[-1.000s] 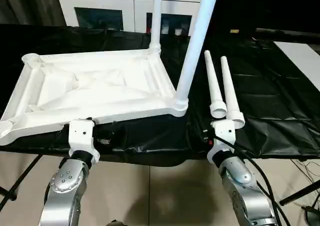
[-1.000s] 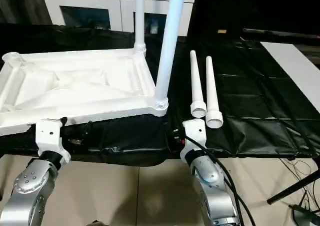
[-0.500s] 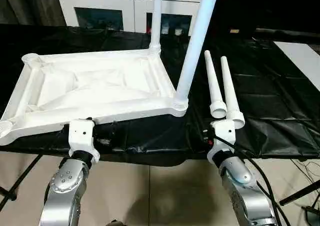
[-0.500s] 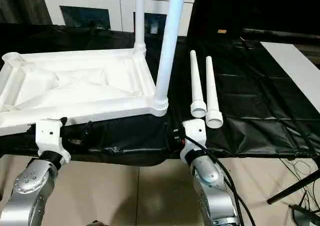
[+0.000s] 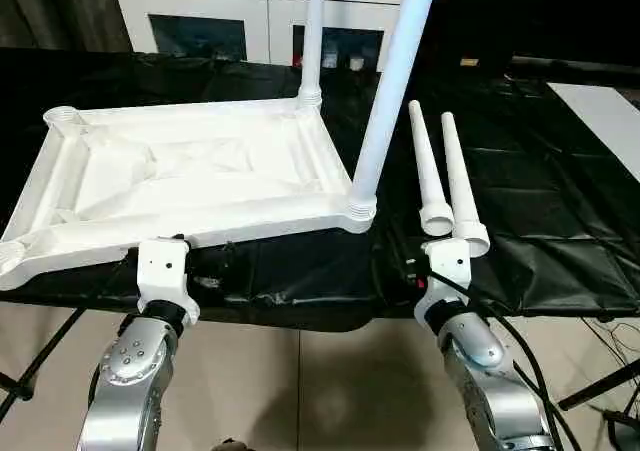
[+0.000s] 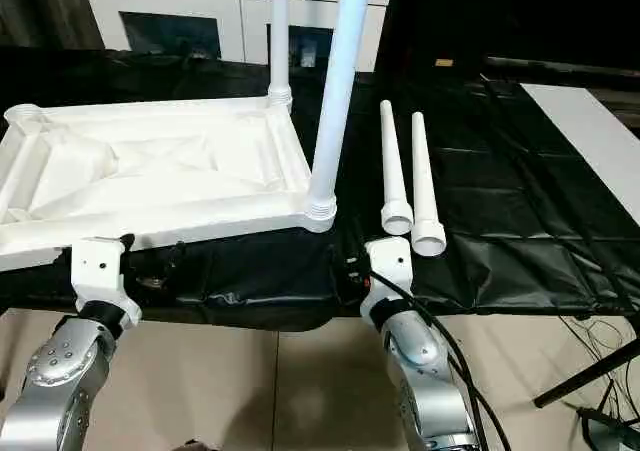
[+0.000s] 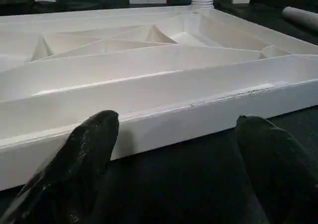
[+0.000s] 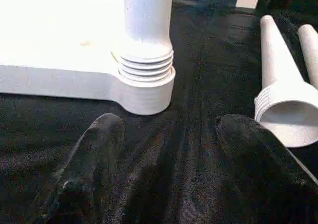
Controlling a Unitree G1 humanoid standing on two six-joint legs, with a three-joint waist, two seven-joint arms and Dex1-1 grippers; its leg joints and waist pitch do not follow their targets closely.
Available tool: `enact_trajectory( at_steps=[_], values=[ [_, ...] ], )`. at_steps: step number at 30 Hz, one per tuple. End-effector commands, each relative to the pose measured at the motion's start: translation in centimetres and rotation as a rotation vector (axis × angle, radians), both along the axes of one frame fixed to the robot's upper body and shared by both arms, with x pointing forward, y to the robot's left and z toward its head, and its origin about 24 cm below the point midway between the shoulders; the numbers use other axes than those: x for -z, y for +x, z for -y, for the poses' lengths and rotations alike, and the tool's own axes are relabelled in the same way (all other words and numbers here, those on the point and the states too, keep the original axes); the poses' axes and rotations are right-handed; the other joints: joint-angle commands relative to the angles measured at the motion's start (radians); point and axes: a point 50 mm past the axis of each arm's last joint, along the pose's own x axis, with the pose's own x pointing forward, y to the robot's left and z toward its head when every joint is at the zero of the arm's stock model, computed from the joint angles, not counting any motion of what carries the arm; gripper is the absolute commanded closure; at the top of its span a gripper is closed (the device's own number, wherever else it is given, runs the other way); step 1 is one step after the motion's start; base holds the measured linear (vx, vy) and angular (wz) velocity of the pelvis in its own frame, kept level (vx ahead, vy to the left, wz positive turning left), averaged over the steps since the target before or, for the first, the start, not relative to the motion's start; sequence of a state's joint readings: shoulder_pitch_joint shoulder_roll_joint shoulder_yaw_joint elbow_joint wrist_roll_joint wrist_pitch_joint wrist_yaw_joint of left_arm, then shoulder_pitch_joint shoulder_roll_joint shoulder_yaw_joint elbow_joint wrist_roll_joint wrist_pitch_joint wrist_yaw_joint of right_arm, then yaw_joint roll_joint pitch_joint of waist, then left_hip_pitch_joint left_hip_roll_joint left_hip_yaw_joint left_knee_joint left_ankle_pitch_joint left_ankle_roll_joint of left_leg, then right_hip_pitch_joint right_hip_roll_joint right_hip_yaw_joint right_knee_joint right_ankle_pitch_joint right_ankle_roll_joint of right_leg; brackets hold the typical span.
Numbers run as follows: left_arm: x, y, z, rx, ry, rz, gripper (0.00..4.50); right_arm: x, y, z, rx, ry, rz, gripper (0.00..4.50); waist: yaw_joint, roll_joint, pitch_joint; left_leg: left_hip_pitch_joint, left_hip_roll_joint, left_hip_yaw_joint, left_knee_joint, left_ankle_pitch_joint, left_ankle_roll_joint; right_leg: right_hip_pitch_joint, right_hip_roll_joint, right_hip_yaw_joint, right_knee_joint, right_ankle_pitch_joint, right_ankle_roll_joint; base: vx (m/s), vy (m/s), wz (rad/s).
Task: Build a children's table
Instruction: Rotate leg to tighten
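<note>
The left claw (image 7: pixel 174 154) stands wide and empty, its black fingers (image 7: pixel 84 154) level at the near edge of the upturned table top (image 5: pixel 190 171). The right claw (image 8: pixel 169 159) is also spread and empty, pointing between the near right corner socket (image 8: pixel 146 87) and the two loose legs (image 5: pixel 445 186). Both silver forearms reach up from the bench's (image 5: pixel 560 221) near edge. Two legs (image 5: pixel 395 81) stand upright in the top's right-hand sockets. No writing can be read.

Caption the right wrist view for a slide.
Open right gripper faces a screwed-in table leg in its corner socket, with two loose legs lying alongside on black cloth.
</note>
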State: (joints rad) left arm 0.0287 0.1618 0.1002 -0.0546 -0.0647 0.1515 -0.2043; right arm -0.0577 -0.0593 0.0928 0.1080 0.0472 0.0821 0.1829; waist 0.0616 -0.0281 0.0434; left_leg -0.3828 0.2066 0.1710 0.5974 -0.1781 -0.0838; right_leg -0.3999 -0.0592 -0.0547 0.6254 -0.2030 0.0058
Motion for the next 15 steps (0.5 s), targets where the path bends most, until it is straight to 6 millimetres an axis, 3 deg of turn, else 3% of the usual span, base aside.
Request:
enact_trajectory(
  at_steps=[1, 15],
  values=[
    [0.09, 0.03, 0.19, 0.013, 0.0, -0.004, 0.31, -0.08, 0.19, 0.23, 0.009, 0.005, -0.002, 1.18, 0.001, 0.015, -0.044, 0.017, 0.024, -0.013, -0.088, -0.372, -0.024, 0.026, -0.061, 0.049, -0.096, -0.263, -0.1, 0.0, 0.0, 0.0],
    [0.09, 0.03, 0.19, 0.013, 0.0, -0.004, 0.31, -0.08, 0.19, 0.23, 0.009, 0.005, -0.002, 1.18, 0.001, 0.015, -0.043, 0.017, 0.024, -0.013, -0.088, -0.377, -0.025, 0.025, -0.061, 0.049, -0.098, -0.274, -0.096, 0.0, 0.0, 0.0]
  ],
)
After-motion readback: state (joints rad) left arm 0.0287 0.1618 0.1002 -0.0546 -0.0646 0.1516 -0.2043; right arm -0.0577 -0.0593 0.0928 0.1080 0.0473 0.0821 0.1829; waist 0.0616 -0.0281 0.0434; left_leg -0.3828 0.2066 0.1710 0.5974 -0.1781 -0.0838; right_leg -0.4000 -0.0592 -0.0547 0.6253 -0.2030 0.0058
